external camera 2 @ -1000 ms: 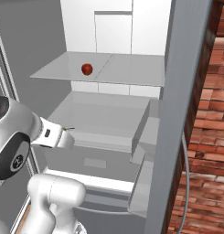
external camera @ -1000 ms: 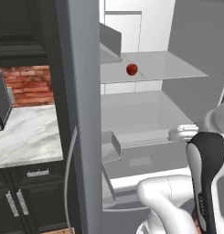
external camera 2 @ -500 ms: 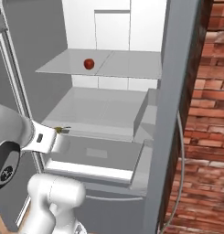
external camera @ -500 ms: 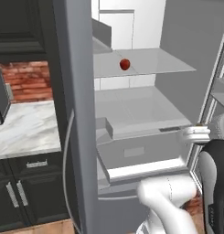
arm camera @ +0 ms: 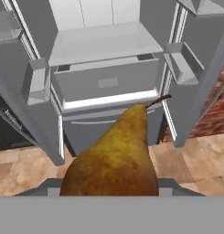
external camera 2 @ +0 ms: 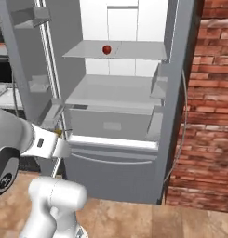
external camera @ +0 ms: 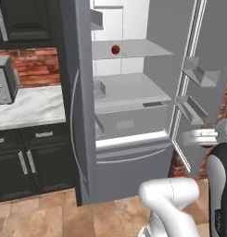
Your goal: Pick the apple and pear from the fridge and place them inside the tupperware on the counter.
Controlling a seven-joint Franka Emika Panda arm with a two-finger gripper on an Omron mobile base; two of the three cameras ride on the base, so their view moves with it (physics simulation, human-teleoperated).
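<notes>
The fridge point(external camera: 133, 115) is seen standing open, both doors swung wide; pale interior, glass shelves and a drawer are exposed, with door bins point(external camera: 198, 76) on the right-hand door. To its left the counter point(external camera: 27, 107) is noted, white marble over black cabinets, with a grey microwave point(external camera: 3, 85) on it; the tupperware cannot be made out. The arm is seen low in front of the fridge, outside the cabinet; the gripper point(external camera 2: 59, 142) is glimpsed in the right base view, level with the drawer front. The pear point(arm camera: 115, 157) is held in the hand view, stem pointing away toward the fridge; the fingers are seen on both sides of its body, clamping it. The apple point(external camera: 115, 49) is left on the upper glass shelf, alone, toward the front.

Step in hand, as judged: carrying the pear to the counter. For a clean carry the grip should be kept closed and steady; the swing should be made leftward around the open left door edge; the fruit should be lowered just over the container before release, not dropped from height, since a rounded pear may roll.
</notes>
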